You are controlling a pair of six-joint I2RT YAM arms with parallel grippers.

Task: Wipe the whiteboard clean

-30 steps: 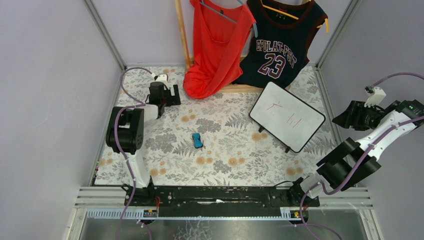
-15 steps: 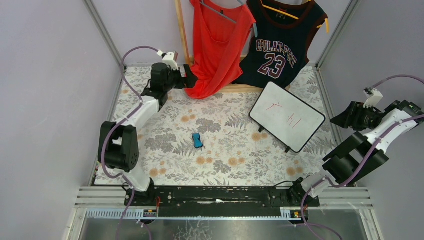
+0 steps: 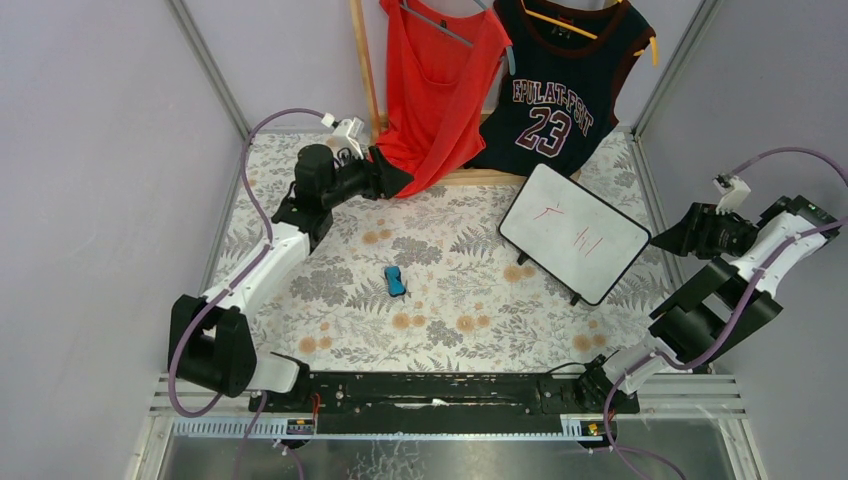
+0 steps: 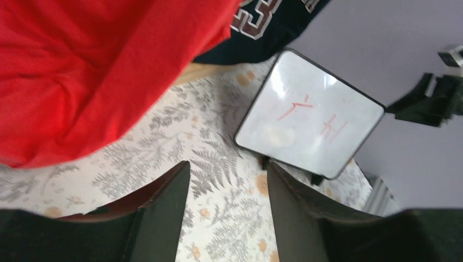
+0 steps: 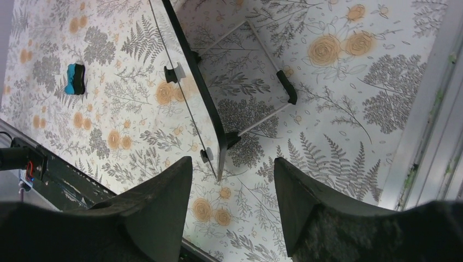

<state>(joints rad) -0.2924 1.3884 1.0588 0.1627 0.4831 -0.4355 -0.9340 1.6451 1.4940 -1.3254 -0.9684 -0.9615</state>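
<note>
red-marked whiteboard (image 3: 575,233), blue eraser (image 3: 396,281) apart

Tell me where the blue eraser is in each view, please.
Top external: eraser mid-table, left of the whiteboard.
Left wrist: not in it.
Right wrist: eraser at upper left.
Shared landmark: the whiteboard, seen in all three views.

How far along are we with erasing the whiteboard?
Nothing looks done: the whiteboard carries its red strokes unwiped. Nothing is in hand either: the blue eraser lies alone mid-table, the left claw is open and empty by the red shirt, and the right claw is open and empty near the board's right corner. Left to do: pick up the eraser and wipe off the strokes.
</note>
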